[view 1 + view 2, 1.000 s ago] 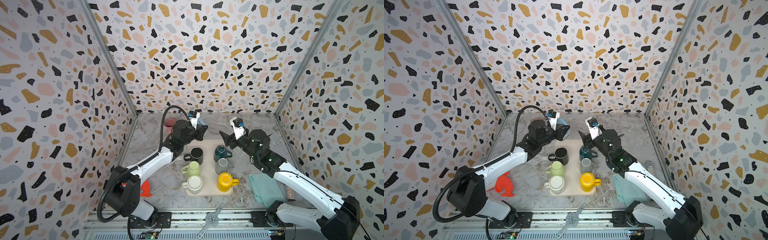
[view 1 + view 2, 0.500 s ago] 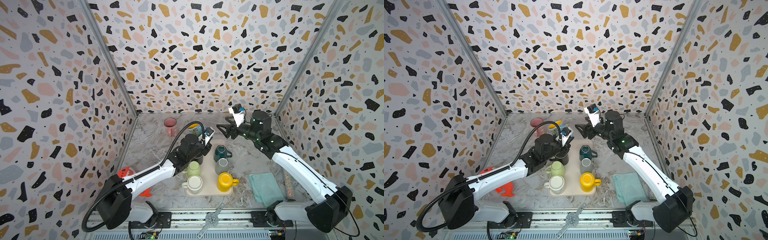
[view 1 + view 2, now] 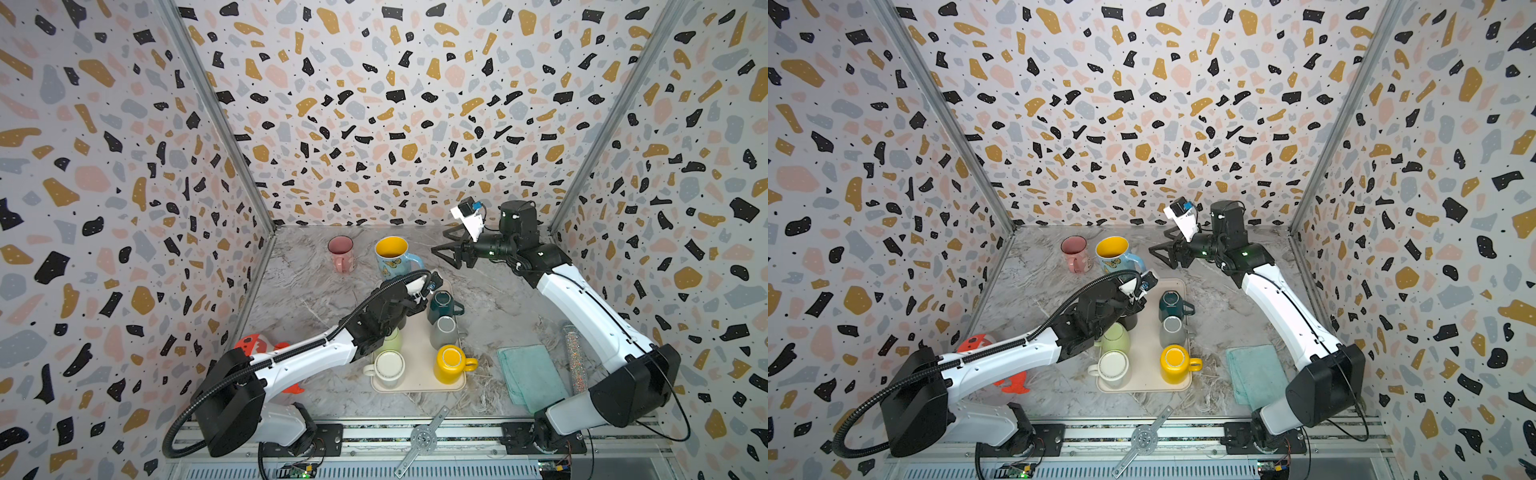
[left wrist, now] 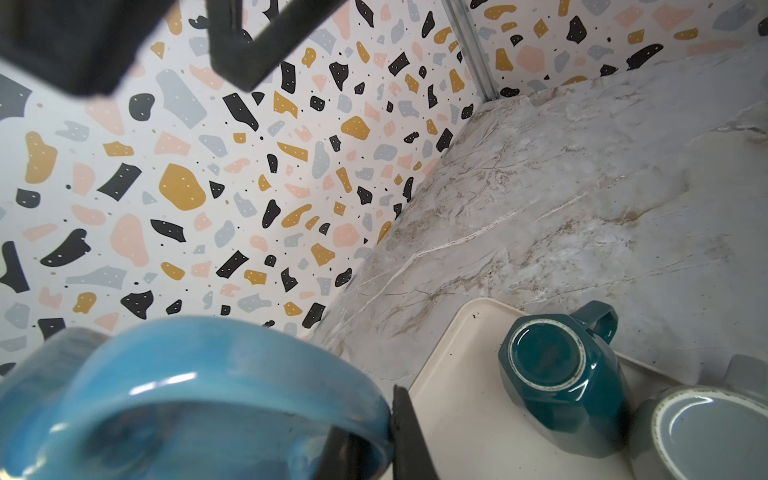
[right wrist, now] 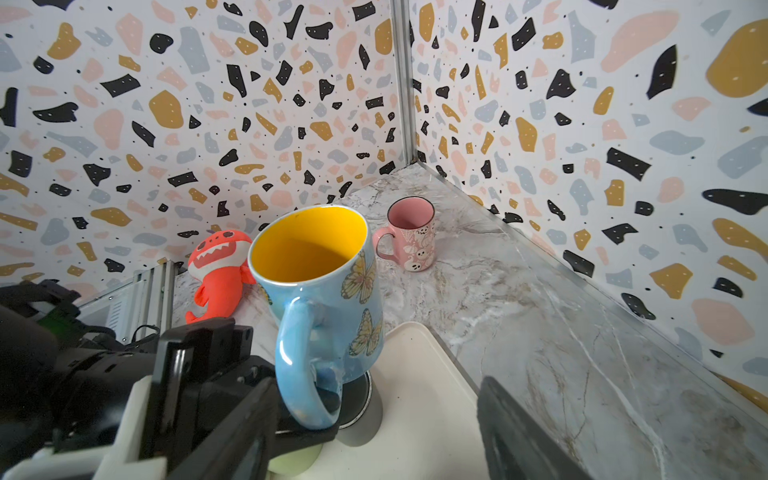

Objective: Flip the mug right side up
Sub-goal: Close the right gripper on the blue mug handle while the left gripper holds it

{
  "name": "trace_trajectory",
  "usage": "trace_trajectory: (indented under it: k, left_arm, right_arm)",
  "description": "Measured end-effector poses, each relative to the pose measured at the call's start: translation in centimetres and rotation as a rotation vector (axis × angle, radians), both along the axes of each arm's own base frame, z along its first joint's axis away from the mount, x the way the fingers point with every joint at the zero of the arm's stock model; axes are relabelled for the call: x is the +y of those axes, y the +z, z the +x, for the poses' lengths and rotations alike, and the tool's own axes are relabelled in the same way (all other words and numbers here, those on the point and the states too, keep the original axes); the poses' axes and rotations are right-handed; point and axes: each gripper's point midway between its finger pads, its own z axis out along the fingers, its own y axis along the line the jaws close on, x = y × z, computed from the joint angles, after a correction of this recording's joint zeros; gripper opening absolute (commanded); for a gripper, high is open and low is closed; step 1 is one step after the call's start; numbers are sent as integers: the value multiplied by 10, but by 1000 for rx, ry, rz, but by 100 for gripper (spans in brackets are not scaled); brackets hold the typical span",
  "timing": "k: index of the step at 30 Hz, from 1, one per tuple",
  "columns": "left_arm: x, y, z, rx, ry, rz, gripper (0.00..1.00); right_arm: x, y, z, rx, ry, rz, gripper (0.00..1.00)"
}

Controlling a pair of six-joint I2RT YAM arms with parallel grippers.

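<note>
shark toy (image 5: 216, 270) is lying far left, well back from the left fingers, by that arm's base;
pink mug (image 3: 341, 253) is standing mouth up on the table, left of the left fingers and apart from them;
blue mug (image 3: 392, 257) (butterfly print, yellow inside) is sitting mouth up just past the left fingertips, at the tray's far left corner; can't tell whether its base is resting or hanging;
left gripper (image 4: 374, 444) is pinching the lower end of that mug's handle, fingers closed on it;
dark mug (image 5: 365, 405) is sitting directly below the left fingers;
tray (image 3: 419, 361) is lying under and right of the left fingers;
light green mug (image 3: 1115, 338) and cream mug (image 3: 388, 368) are sitting on it behind those fingers;
teal mug (image 3: 442, 305) and grey mug (image 3: 444, 332) are sitting base up just right of them, yellow mug (image 3: 451, 363) further back;
right gripper (image 3: 444, 246) is hovering right of the blue mug, fingers spread wide and holding nothing, tips pointing at the mug with a clear gap;
teal cloth (image 3: 528, 374) and glitter tube (image 3: 575, 357) are lying on the table well behind the right fingers, near that arm's base.
</note>
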Motion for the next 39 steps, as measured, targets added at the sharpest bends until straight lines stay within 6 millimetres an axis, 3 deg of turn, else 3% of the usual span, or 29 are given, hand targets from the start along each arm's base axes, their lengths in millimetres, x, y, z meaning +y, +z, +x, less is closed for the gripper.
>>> trace_trajectory:
  k: [17, 33, 39]
  left_arm:
    - [1, -22, 3, -44, 22, 170, 0]
    - [-8, -28, -6, -49, -9, 206, 0]
    - [-7, -28, -5, -55, -4, 216, 0]
  right_arm:
    - [22, -33, -28, 82, 192, -93, 77]
    - [31, -64, -17, 147, 176, -143, 65]
    - [32, -67, -16, 153, 164, -153, 62]
